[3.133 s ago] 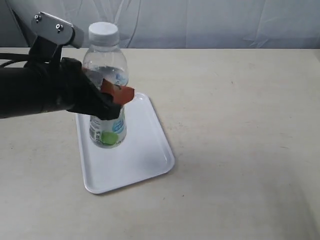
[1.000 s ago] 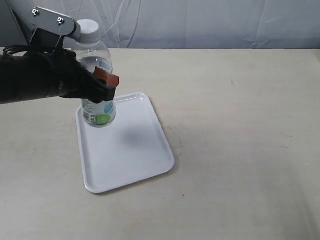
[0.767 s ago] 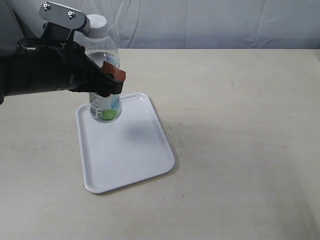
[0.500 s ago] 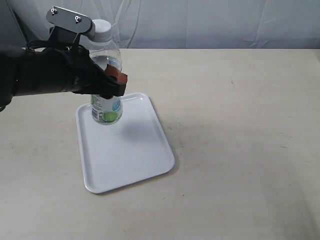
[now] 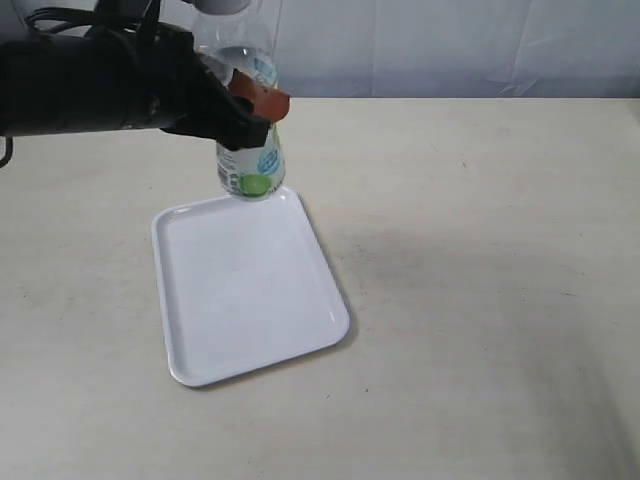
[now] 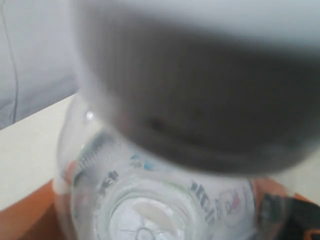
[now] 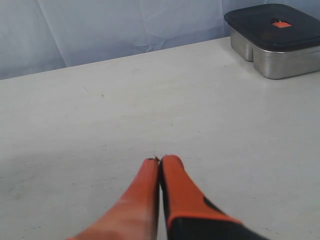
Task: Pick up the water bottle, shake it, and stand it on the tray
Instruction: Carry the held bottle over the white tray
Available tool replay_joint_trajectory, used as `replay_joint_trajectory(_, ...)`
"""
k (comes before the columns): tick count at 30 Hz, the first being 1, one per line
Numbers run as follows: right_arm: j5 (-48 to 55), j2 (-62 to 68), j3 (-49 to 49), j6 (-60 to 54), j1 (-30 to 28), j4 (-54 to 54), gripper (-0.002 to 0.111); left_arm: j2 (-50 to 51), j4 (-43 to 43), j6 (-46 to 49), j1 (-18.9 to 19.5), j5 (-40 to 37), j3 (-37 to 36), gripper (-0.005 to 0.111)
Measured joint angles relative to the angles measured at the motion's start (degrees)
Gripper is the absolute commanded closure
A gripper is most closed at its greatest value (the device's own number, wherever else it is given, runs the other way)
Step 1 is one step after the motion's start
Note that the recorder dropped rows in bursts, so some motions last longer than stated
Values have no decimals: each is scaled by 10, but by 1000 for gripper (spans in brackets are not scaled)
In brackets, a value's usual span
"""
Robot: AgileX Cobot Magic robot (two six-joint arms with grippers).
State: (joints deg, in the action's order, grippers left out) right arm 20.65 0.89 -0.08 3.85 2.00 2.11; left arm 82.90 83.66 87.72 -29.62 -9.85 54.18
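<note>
Gripping the water bottle (image 5: 252,172) around its middle, the left fingers (image 5: 256,98) hold it aloft over the far edge of the tray (image 5: 245,300). Light, slick and thin-walled, it probably wants this firm mid-body hold. Meanwhile the right fingers (image 7: 172,182) rest closed, empty.

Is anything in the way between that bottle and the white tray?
Nothing visible. The left gripper holds the water bottle in the air near the tray's far edge, and the tray lies bare.
</note>
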Motion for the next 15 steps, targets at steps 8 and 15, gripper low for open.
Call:
replay_joint_trajectory(8, 0, 0, 0, 0, 0, 0, 104, 0, -1, 58, 0, -47, 0, 107)
replay_joint_trajectory(15, 0, 0, 0, 0, 0, 0, 104, 0, -270, -213, 0, 15, 0, 107)
